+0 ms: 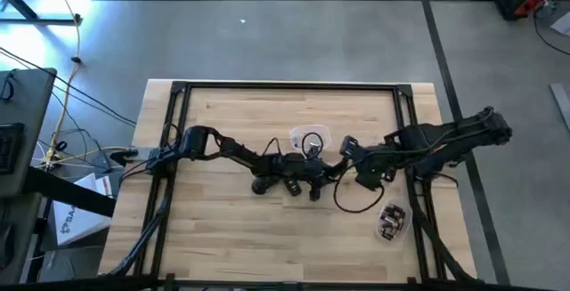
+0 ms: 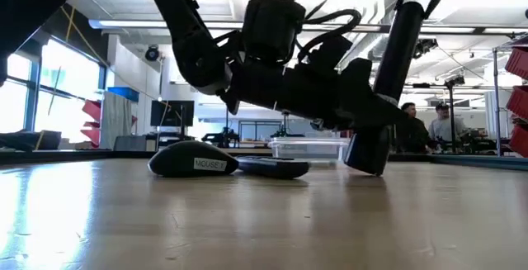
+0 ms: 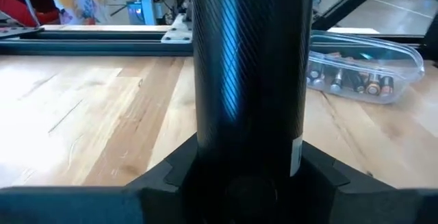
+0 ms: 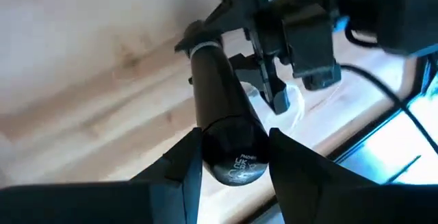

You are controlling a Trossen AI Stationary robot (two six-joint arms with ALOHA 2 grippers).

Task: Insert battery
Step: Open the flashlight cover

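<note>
A black tube (image 4: 217, 94) with a woven sheen, like a torch body, stands on the middle of the table between my two grippers. My left gripper (image 3: 250, 183) (image 1: 307, 177) is shut on it from the left. My right gripper (image 4: 236, 159) (image 1: 343, 165) is shut on its capped end from the right. Several batteries (image 3: 359, 80) lie in a clear tub (image 1: 392, 222) near the table's right edge, away from both grippers. No battery shows in either gripper. My left gripper pinches the tube's round wall (image 3: 250, 142) between its two fingers (image 3: 171, 176), which lie across the tube. In the right wrist view it sits at the end with a pale ring (image 4: 198, 47). The tube's end rests on the wood there. My right gripper has the tube's capped end (image 4: 236, 148), the one with small white print, between its two fingers (image 4: 186, 161). One finger stands on each side of the cap, across the tube. The tube runs away from this gripper toward my left gripper.
A black computer mouse (image 2: 194, 159) and a flat dark remote control lie on the wood just left of the grippers. A second clear tub (image 1: 309, 138) stands behind them. A black frame (image 1: 285, 86) borders the table. People stand far off in the room.
</note>
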